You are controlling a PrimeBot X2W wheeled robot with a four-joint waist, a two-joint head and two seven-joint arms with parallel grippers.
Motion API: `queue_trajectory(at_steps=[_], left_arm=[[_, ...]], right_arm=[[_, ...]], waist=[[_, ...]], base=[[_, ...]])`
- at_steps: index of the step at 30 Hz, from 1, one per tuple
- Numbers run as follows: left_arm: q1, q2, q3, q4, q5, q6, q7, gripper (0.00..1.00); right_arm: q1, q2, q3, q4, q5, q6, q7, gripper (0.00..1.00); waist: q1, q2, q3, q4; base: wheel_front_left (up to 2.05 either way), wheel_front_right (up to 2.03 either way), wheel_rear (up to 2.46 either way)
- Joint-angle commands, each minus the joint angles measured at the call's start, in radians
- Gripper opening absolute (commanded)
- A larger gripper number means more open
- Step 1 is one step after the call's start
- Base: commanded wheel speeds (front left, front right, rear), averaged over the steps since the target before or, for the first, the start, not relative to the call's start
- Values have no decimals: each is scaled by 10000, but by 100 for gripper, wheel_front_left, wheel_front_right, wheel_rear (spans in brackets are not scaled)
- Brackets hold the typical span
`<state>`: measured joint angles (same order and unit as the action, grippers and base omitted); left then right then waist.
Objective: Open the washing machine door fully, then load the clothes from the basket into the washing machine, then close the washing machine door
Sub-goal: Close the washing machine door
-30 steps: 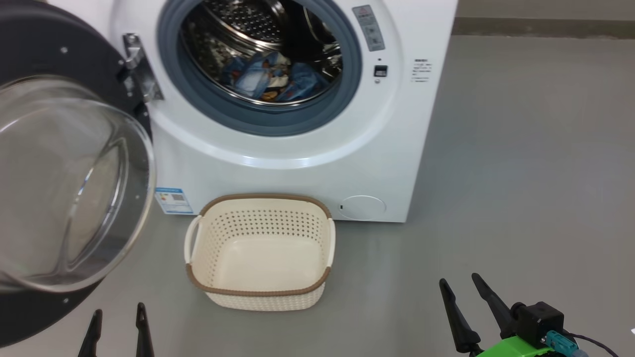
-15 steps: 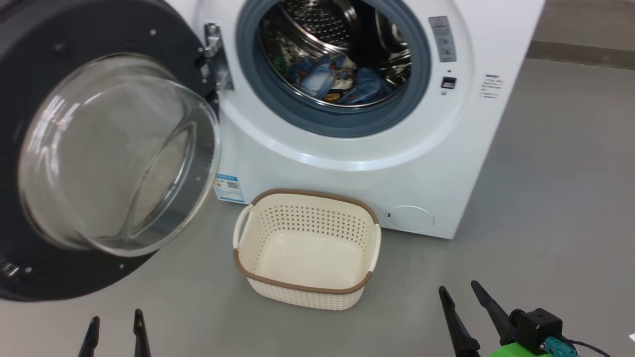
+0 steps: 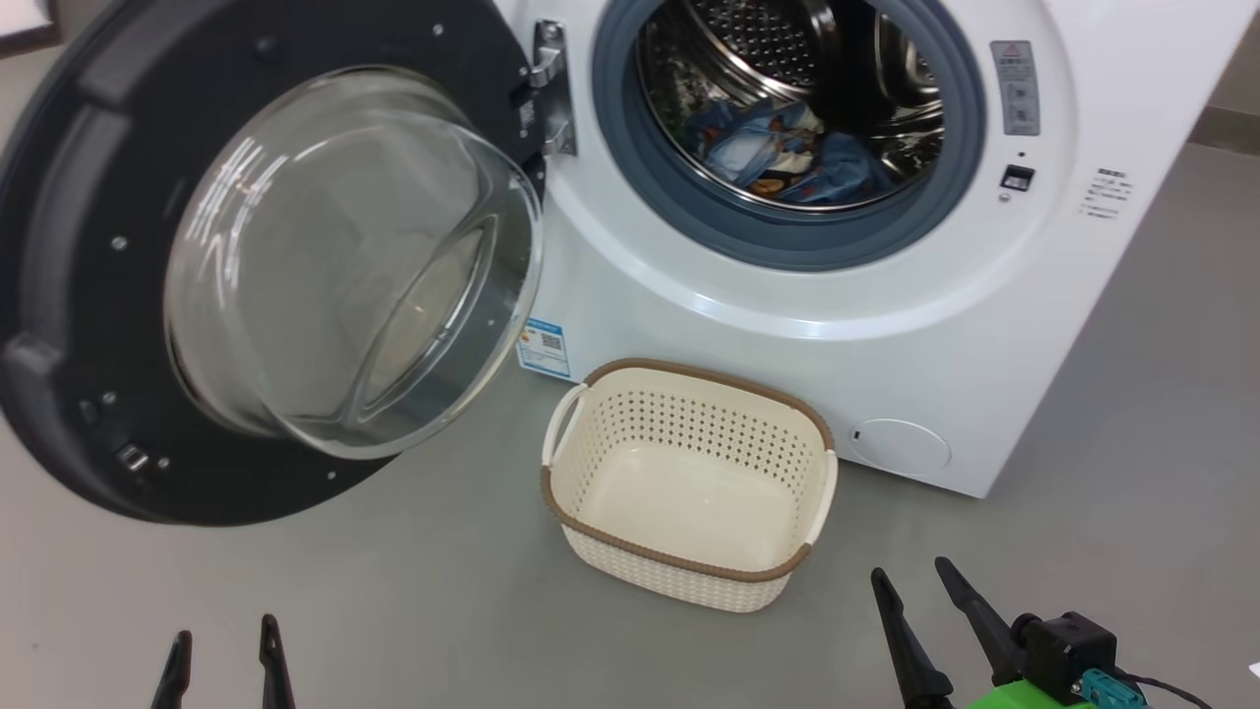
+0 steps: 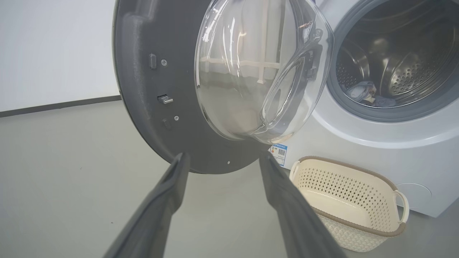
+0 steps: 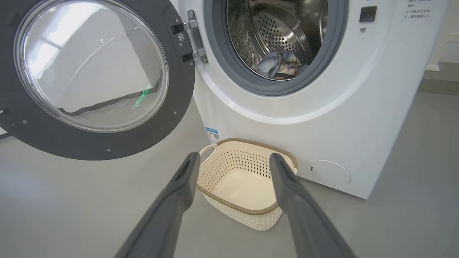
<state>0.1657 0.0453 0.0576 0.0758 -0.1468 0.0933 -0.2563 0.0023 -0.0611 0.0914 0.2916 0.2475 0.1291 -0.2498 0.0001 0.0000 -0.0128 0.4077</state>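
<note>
Left pincer: low at the head view's lower left, its two dark fingers spread wide, pointing up, gripping nothing.
Right pincer: low at the lower right, fingers also spread and empty, on a green and black mount.
Count: one washing machine door, one basket, one washing machine, one heap of clothes; I cannot tell how many garments are in it.
Washing machine door: straight ahead of the left pincer and apart from it, swung wide open on its metal hinge, with the glass bowl bulging toward the robot.
Basket: empty, on the grey floor beyond and between the pincers, nearer the right one.
Washing machine: beyond the basket, ahead of the right pincer.
Clothes: at the bottom of the steel drum, well beyond both pincers.
Around: a blue label left of the basket and a round filter cap right of it.
In the way: the basket stands between the right pincer and the machine's front.
</note>
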Motion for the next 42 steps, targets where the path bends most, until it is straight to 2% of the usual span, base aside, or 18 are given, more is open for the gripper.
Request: queue_trajectory(at_steps=[1, 14, 30, 31, 32, 39, 42], left_arm=[[-171, 49, 331, -224, -60, 52, -55, 100], [-124, 49, 279, -252, -166, 168, -55, 100], [-138, 49, 263, -305, -236, 310, -55, 100], [-137, 49, 262, -306, -276, 313, -55, 30], [-138, 49, 262, -301, -316, 316, -55, 0], [-175, 49, 333, -277, -565, 282, -55, 0], [-285, 49, 541, -445, -1044, 272, -55, 0]], right_arm=[[-154, 0, 264, -212, -103, 16, -120, 100], [-222, 12, 322, -188, -139, 16, -120, 100], [-270, -74, 372, -150, -130, 16, -120, 100], [-274, -80, 372, -148, -129, 16, -120, 100], [-279, -86, 369, -149, -127, 16, -120, 100], [-292, -127, 382, -161, -109, 16, -120, 100], [-280, -143, 370, -181, -107, 16, -120, 100]], waist=[[-1, 0, 23, 222], [-1, 0, 112, 642], [-1, 0, 191, 597], [-1, 0, 199, 591], [-1, 0, 212, 588], [-1, 0, 274, 565], [-1, 0, 299, 575]], base=[[0, 0, 0], [0, 0, 0], [0, 0, 0], [0, 0, 0], [0, 0, 0], [0, 0, 0], [0, 0, 0]])
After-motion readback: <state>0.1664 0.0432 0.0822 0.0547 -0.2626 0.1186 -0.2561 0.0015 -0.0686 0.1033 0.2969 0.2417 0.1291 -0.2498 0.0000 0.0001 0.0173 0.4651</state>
